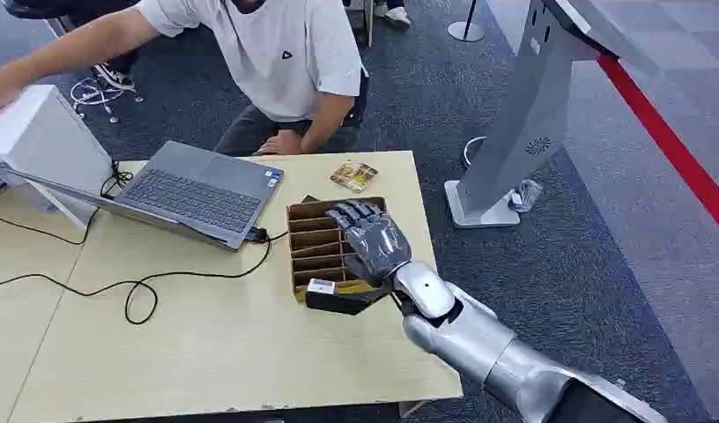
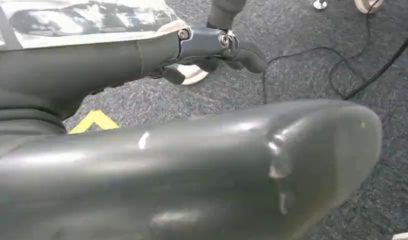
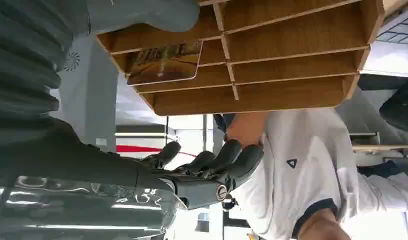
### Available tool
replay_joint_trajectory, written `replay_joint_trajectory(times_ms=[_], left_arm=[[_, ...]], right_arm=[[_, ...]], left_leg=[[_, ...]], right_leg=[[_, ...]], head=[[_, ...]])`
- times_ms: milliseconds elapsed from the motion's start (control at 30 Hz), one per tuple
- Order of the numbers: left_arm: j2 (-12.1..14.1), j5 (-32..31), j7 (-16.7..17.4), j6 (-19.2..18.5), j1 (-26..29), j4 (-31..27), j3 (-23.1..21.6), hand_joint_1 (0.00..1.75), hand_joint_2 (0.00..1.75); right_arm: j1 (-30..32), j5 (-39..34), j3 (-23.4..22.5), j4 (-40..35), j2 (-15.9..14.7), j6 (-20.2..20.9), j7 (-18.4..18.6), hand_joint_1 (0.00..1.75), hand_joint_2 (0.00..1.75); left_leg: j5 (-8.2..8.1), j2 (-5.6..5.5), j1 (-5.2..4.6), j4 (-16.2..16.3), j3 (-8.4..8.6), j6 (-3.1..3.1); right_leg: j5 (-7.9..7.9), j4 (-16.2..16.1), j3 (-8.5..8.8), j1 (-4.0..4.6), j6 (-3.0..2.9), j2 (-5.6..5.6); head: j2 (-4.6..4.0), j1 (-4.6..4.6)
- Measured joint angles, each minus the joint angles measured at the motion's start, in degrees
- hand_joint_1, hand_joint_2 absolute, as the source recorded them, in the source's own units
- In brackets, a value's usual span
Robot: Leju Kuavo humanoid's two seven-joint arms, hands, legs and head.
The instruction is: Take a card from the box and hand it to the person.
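Hovering over the slotted brown wooden box (image 1: 316, 247), the right hand (image 1: 370, 238) has its fingers loosely apart and empty, seemingly poised to pick. One card (image 3: 164, 63) stands in a slot; one packet (image 1: 353, 175) lies beyond on the pale table (image 1: 206, 352). Farther off, one person in a white shirt (image 1: 290, 53) waits. The left hand's (image 2: 217, 47) grasp I cannot tell.

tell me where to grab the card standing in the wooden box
Pinch the card's free upper edge, coming straight down from above the wooden slotted box. It stands on edge in a narrow slot with dividers close on both faces, so only that exposed edge gives the right hand's fingers room.
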Motion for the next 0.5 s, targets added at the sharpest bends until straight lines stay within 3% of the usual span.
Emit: replay_joint_trajectory(times_ms=[500], left_arm=[[0.0, 0.1, -1.4, -0.6, 0.0, 0.0, 0.0, 0.00, 0.00]], right_arm=[[-0.3, -0.8, 0.1, 1.9, 0.0, 0.1, 1.0, 0.52, 1.75]], left_leg=[[0.00, 0.00, 0.00, 0.0, -0.01, 0.00]], right_leg=[[0.00, 0.0, 0.00, 0.00, 0.00, 0.00]], head=[[0.00, 0.00]])
